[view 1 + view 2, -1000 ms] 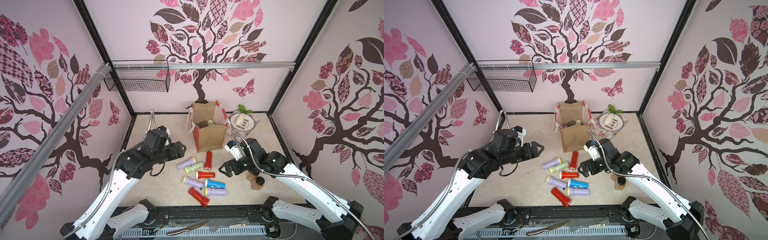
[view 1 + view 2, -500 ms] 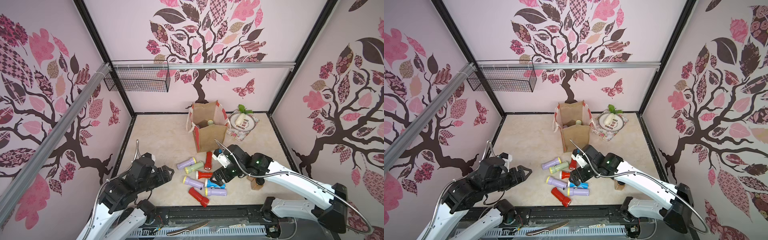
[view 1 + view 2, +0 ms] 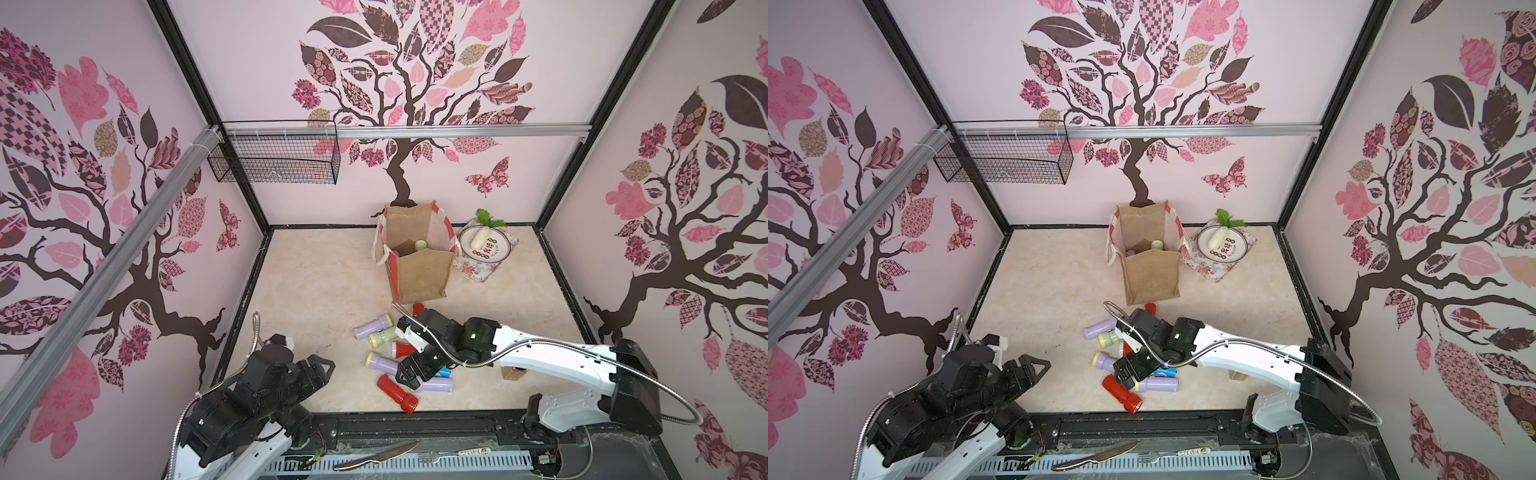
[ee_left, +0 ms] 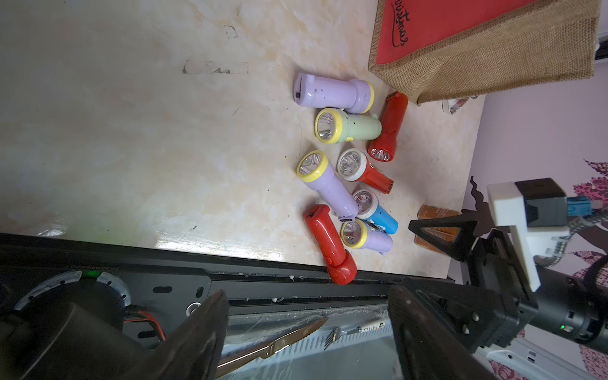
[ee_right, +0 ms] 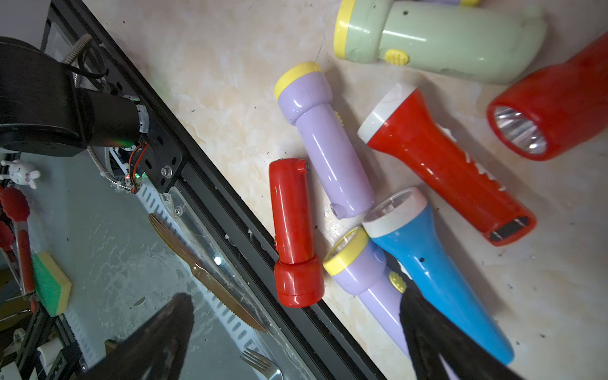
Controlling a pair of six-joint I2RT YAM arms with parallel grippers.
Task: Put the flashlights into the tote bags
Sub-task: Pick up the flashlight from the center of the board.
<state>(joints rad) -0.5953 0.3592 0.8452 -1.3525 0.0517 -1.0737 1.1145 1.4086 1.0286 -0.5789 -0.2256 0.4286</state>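
Observation:
Several flashlights lie in a loose cluster near the table's front edge: lilac [image 3: 372, 329], pale green [image 4: 348, 126], white-ringed red [image 5: 444, 164], blue [image 5: 434, 266], another lilac [image 3: 434, 386] and a plain red one [image 3: 397, 394] at the rim. The burlap tote bag [image 3: 419, 266] stands upright behind them, with a pale green flashlight [image 3: 420, 245] showing inside. My right gripper [image 3: 409, 378] hangs open low over the cluster, one finger [image 5: 427, 339] above the blue and lilac flashlights, the other past the table edge. My left gripper [image 3: 324, 368] is open and empty at front left, well clear of the flashlights.
A plate with a white radish [image 3: 484, 245] sits on a floral tray right of the bag. A brown jar [image 3: 513, 372] peeks from under my right arm. A wire basket [image 3: 274, 160] hangs on the back wall. A knife [image 3: 374, 455] and fork [image 3: 449, 453] lie beyond the front rail.
My left arm has pulled back from mid-table to the front left corner. My right gripper has swung leftward and down over the flashlight cluster, staying open. No flashlight has moved.

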